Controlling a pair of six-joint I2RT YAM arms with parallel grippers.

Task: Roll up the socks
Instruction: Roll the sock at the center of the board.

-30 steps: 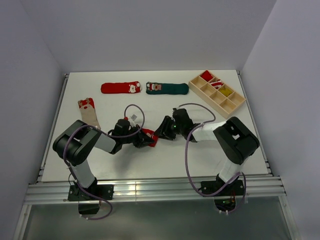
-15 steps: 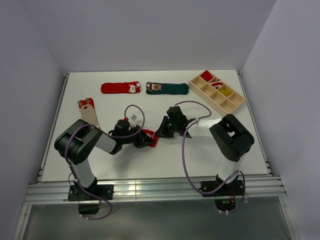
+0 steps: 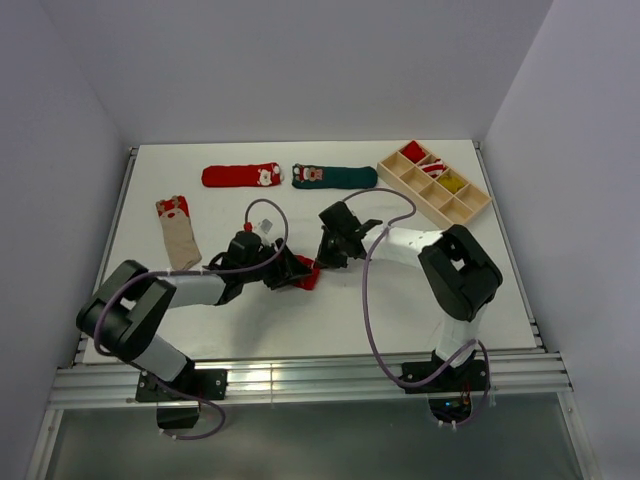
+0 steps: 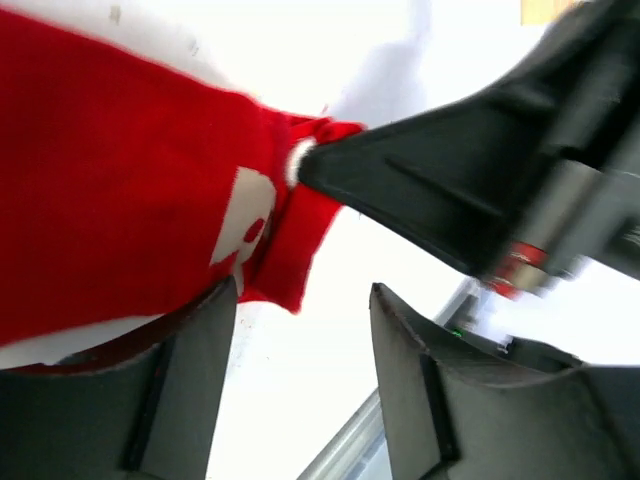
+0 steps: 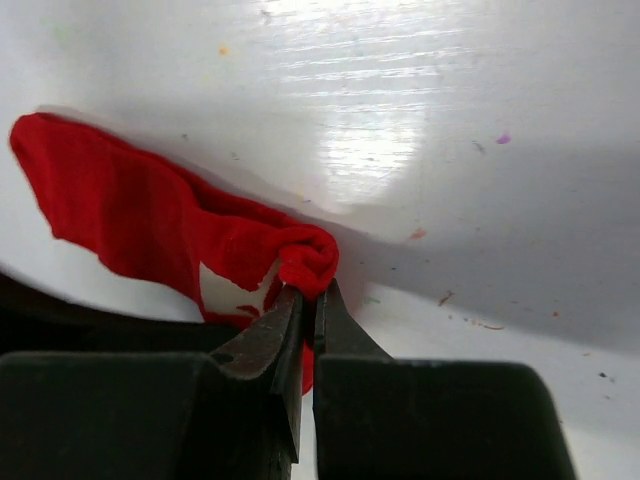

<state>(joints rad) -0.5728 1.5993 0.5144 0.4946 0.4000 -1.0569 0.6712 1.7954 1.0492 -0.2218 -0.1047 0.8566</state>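
Bright, even light from above, with soft shadows. Glare whitens the tabletop point(image 5: 370, 150) in the right wrist view. The left wrist view blurs the sock point(image 4: 120, 200) close up.

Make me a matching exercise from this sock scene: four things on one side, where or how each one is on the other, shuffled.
1 beige sock
2 dark green sock
3 wooden tray
4 right gripper

A farthest right
B alone on the left
C shut on the bunched red sock
D just right of the flat red sock

Pairs: 1-B, 2-D, 3-A, 4-C
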